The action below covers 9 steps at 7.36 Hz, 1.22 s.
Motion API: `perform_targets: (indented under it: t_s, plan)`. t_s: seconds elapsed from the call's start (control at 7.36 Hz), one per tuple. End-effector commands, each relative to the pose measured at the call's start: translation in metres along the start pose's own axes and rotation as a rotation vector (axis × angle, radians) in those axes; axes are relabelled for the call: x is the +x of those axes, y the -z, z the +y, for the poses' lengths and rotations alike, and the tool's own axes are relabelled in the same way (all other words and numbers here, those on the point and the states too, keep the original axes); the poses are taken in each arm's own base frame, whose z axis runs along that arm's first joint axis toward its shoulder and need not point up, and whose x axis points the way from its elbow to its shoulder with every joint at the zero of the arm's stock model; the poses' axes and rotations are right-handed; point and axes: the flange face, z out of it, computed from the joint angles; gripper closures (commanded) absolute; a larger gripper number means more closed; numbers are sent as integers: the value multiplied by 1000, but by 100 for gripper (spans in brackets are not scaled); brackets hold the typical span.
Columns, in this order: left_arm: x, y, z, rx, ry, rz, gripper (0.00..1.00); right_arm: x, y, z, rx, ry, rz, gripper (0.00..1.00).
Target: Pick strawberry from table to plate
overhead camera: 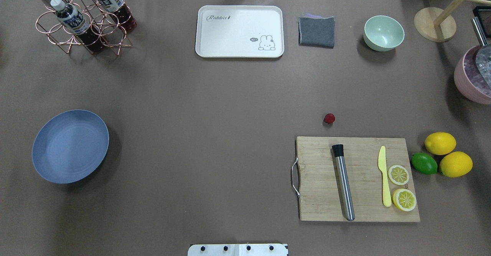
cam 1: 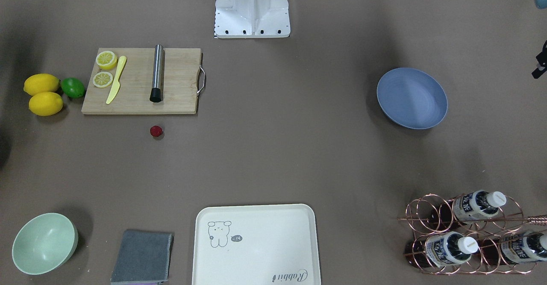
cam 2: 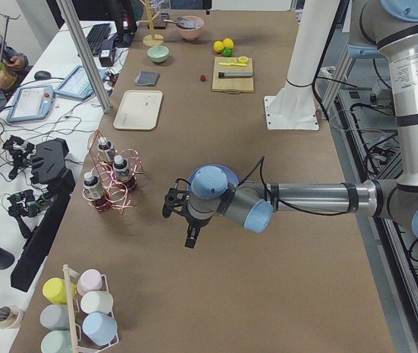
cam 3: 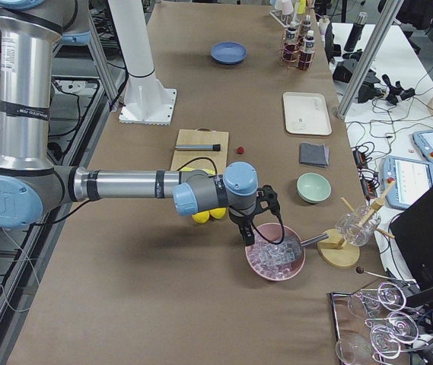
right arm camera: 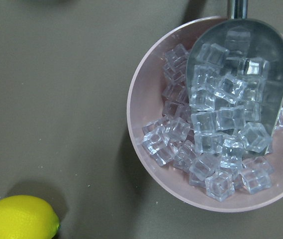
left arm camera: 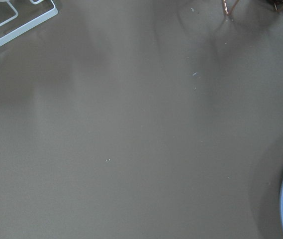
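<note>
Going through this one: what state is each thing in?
strawberry: on the table, not plated
plate: empty
green bowl: empty
tray: empty
cloth: folded
bottles: capped
pink bowl: holds ice cubes and scoop
left gripper: open
right gripper: open
</note>
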Motion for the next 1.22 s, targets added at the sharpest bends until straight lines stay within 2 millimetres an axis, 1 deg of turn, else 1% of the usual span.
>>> perform_targets:
  t_s: [0.0, 0.14, 0.41, 0.54, 0.68, 0.81, 0.95, 1.09]
  plan:
    - [-3, -3, 4, -7, -2, -2, 2, -1, 0, 0, 1, -1, -4, 0]
    - [-5, -4, 15, -5, -19, -1, 3, 0, 0, 0, 0, -2, -1, 0]
    - [-7, -6, 18, -8, -1, -1, 3, -1, -1, 1, -2, -2, -8, 0]
    - [-2, -3, 16, 1, -17, 14, 9, -1, -1, 1, -2, -2, -8, 0]
    - [5, -9, 7, -12, -35, 53, 4, -2, -1, 0, -2, -1, -11, 0]
    - [12, -16, 6, -32, -45, 66, 3, -2, -1, 0, -2, 0, -5, 0]
    - [14, -14, 9, -35, -34, 74, 3, -2, -1, -1, -1, 0, -5, 0]
    - [8, -19, 13, -49, 19, 76, 2, -3, -2, 0, -3, 0, -12, 0]
